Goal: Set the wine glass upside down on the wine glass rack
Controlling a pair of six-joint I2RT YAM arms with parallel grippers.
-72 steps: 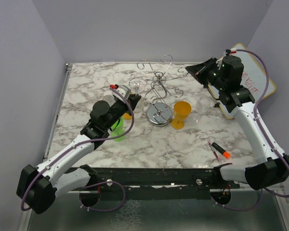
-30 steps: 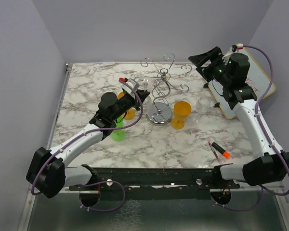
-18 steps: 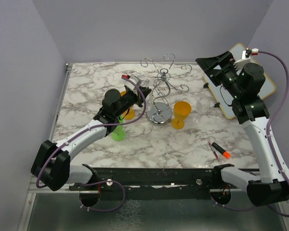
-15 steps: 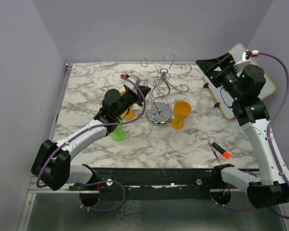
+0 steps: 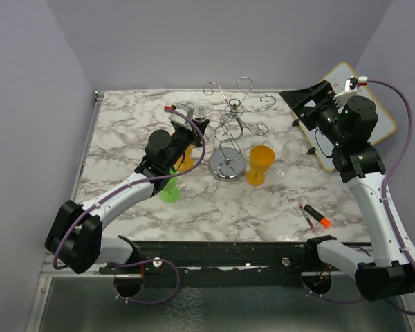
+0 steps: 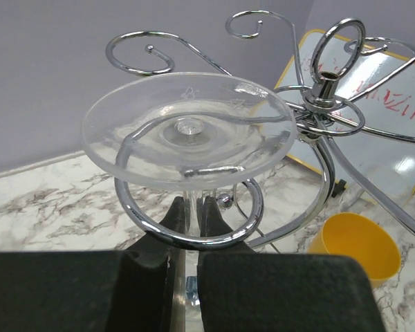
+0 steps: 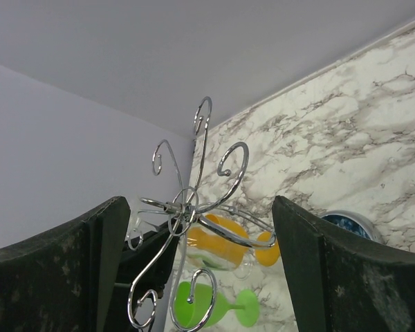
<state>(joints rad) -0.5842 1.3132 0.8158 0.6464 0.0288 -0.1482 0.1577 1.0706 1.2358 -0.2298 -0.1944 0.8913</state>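
Wine glass [image 6: 188, 130] is inverted at the near-left side of the wine glass rack [image 5: 229, 131]. Its clear foot is up, and its stem appears to run down through a spiral hook [image 6: 142, 220]. The left gripper [image 6: 190, 211] is pinched tight on the stem just under the hook.

To do this step well, lower gently until the foot seats flat on the wire, then open slowly and pull back low without nudging the rack. I cannot tell if the foot touches the wire yet.

The left arm reaches far and right, wrist level. The right gripper [image 5: 308, 97] is raised at far right, spread wide and holding nothing.
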